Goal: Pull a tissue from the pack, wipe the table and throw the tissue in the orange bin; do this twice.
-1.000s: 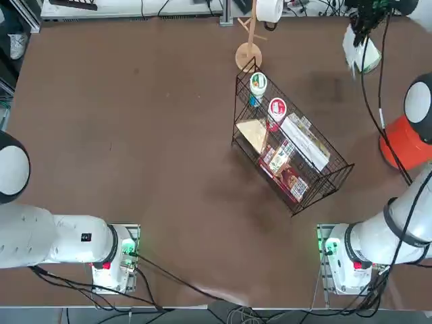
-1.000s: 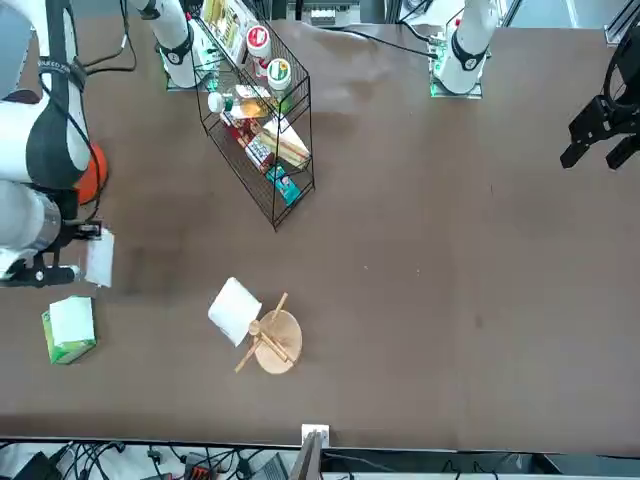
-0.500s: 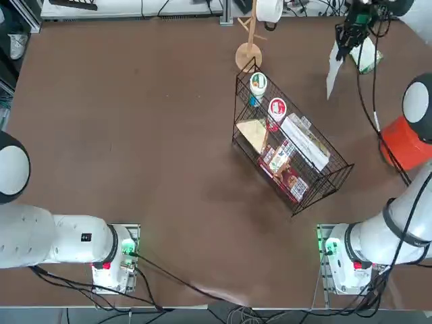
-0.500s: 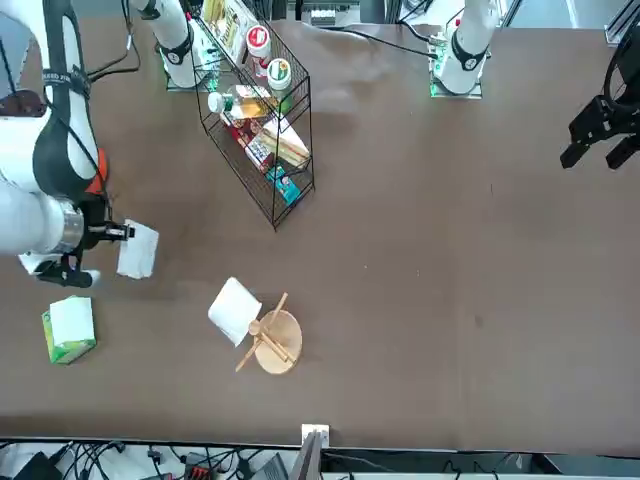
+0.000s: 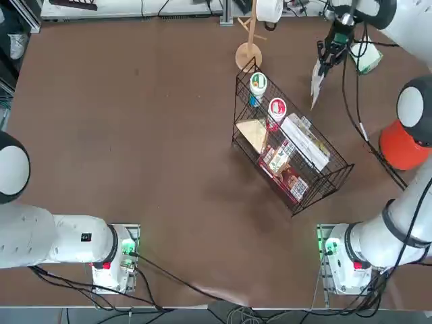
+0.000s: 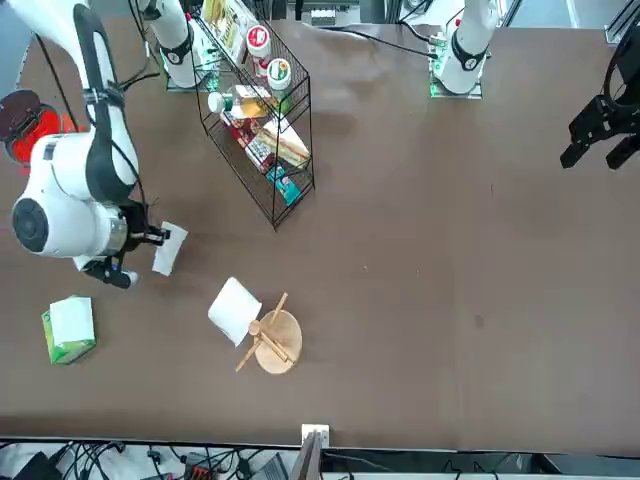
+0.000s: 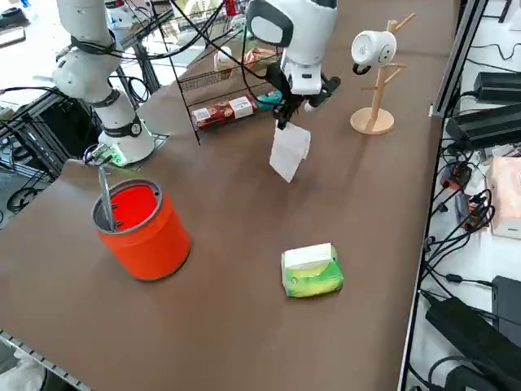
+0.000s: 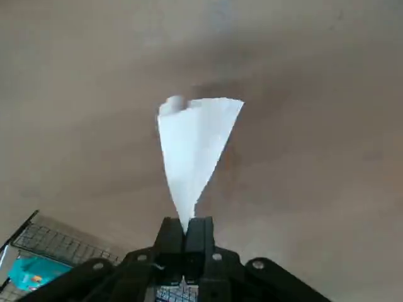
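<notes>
Soft tissue in our grip, above the brown table.
Reading the clock from overhead, twelve away from our bases, we had the broad, rigid table (image 5: 169, 155) beneath us and the orange bin (image 7: 155, 244) upright at five o'clock from the green pack (image 7: 313, 273); we judged that its wide mouth wanted only a release above it. The pack lay near one o'clock of the wire basket (image 5: 260, 162), looking light, squashy and apt to slide, so we had pinched tissue rather than wrapper. At the pack's eight o'clock hung the tissue (image 8: 192, 141), limp, weightless and easily torn; our right gripper (image 8: 186, 225) had its jaws clamped on one gathered end, leaving the loose sheet for wiping.
</notes>
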